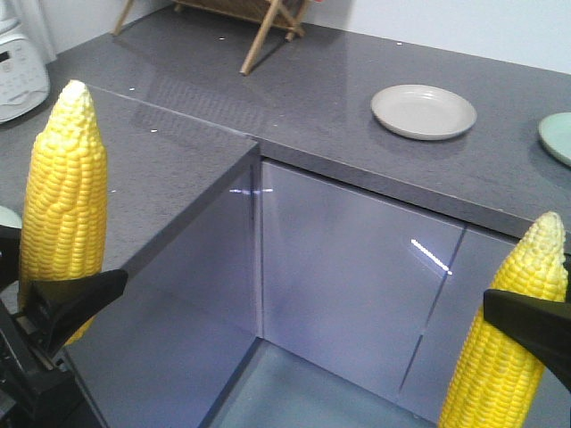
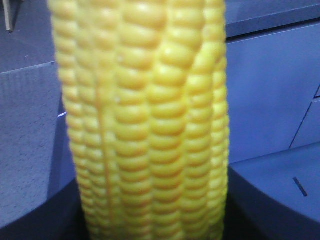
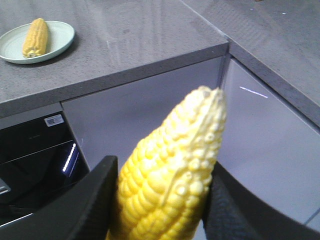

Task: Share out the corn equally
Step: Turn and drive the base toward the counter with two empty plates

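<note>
Front view: the left gripper (image 1: 49, 285), lower left of the frame, is clamped on the left cob (image 1: 64, 205), which stands upright with its pale tip up. The right gripper (image 1: 535, 312), lower right, grips the right cob (image 1: 500, 374), which leans with its tip toward the upper right. The right cob is in front of the grey cabinet doors (image 1: 357, 267). A beige plate (image 1: 423, 111) sits on the counter (image 1: 294, 80), upper right; a mint plate edge (image 1: 558, 135) shows at the far right.

Left wrist view: the left cob fills the centre, with dark fingers (image 2: 275, 195) at the bottom on both sides.

Right wrist view: the right cob rises between two black fingers (image 3: 95, 200), its tip up and to the right. In the upper left, a third cob (image 3: 35, 37) lies on a pale green plate (image 3: 60, 40).
</note>
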Tool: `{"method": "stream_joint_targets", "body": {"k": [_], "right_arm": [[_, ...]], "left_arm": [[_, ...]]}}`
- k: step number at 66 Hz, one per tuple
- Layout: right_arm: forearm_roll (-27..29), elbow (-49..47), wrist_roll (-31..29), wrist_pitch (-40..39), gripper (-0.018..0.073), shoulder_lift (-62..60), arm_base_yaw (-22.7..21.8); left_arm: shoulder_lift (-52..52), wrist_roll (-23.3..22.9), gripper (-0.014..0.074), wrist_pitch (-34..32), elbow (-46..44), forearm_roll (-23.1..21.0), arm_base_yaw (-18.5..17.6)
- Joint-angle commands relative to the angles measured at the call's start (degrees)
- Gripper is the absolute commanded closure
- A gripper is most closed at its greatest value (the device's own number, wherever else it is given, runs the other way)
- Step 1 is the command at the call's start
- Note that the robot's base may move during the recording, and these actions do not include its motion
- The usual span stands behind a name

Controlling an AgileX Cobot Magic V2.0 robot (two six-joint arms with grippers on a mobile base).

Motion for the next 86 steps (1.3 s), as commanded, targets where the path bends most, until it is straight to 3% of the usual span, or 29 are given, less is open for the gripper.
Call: {"method": "stream_joint_targets", "body": {"k": [1, 86], "right_arm": [[1.8, -1.5, -0.4, -3.4, 0.0326, 0.1, -0.1], [1.8, -1.5, -0.4, -3.4, 0.0326, 0.1, -0.1]], "left_arm": [[-0.4, -0.4, 0.0228, -4.4, -1.6, -0.4, -0.1], [-0.4, -0.4, 0.0228, -4.4, -1.6, -0.4, -0.1]]}}
